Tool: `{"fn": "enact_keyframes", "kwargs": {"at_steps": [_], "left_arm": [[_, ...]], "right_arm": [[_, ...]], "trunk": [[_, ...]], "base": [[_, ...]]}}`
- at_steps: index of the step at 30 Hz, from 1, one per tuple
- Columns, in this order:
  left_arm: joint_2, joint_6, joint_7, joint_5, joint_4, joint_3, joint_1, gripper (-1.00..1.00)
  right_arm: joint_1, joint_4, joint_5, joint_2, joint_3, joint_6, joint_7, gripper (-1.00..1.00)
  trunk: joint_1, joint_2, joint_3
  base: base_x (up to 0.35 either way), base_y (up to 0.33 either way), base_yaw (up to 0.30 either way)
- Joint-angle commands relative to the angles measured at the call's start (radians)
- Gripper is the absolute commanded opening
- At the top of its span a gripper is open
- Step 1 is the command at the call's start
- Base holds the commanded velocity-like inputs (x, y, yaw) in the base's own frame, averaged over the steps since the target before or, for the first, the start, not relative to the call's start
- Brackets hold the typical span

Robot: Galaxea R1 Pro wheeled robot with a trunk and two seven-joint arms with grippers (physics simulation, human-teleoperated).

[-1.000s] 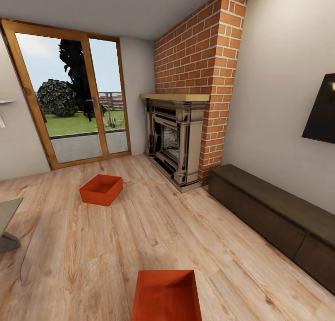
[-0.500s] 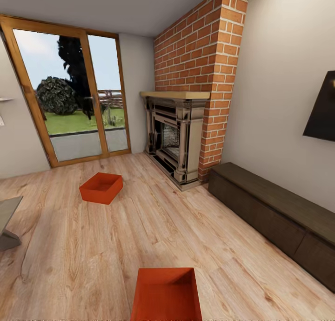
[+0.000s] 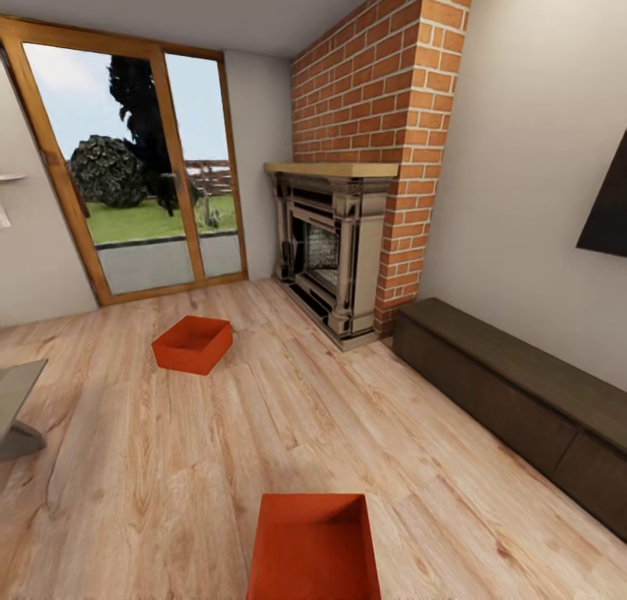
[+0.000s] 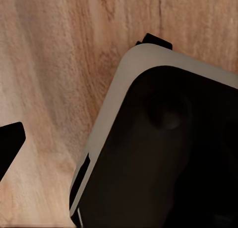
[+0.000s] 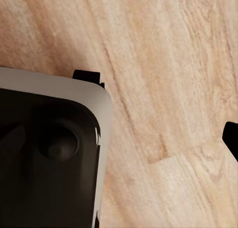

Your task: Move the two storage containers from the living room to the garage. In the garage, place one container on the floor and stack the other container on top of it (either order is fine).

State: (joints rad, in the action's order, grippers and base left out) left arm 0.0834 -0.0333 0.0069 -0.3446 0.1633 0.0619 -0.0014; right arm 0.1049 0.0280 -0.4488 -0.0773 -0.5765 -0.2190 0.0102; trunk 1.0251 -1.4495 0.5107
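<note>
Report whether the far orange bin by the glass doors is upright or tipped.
Upright. The far orange bin sits flat on the wood floor, open top facing up, inside looks empty.

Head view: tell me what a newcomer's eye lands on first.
Two orange-red storage containers on the light wood floor stand out: the near container at the bottom edge, the far container before the glass doors. The red brick fireplace rises in the corner, with a long dark bench along the right wall.

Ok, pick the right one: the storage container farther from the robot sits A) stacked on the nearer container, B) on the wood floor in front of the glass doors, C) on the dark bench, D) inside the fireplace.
B: the farther storage container rests on the wood floor before the glass doors, apart from the nearer container.
</note>
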Motion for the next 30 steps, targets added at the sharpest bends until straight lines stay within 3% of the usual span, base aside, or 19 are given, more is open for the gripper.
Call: {"fn": "enact_keyframes", "kwargs": {"at_steps": [1, 30], "left_arm": [[0.0, -0.004, 0.001, 0.0, 0.001, 0.006, 0.0, 1.0], [0.001, -0.004, 0.001, 0.005, 0.002, 0.001, 0.0, 1.0]], "right_arm": [[0.001, 0.003, -0.007, 0.001, -0.009, -0.005, 0.001, 1.0], [0.001, 0.004, -0.001, 0.006, -0.02, -0.003, 0.003, 1.0]], "trunk": [[0.0, -0.001, 0.003], [0.0, -0.001, 0.05]], "base": [[0.0, 0.0, 0.061], [0.0, 0.0, 0.061]]}}
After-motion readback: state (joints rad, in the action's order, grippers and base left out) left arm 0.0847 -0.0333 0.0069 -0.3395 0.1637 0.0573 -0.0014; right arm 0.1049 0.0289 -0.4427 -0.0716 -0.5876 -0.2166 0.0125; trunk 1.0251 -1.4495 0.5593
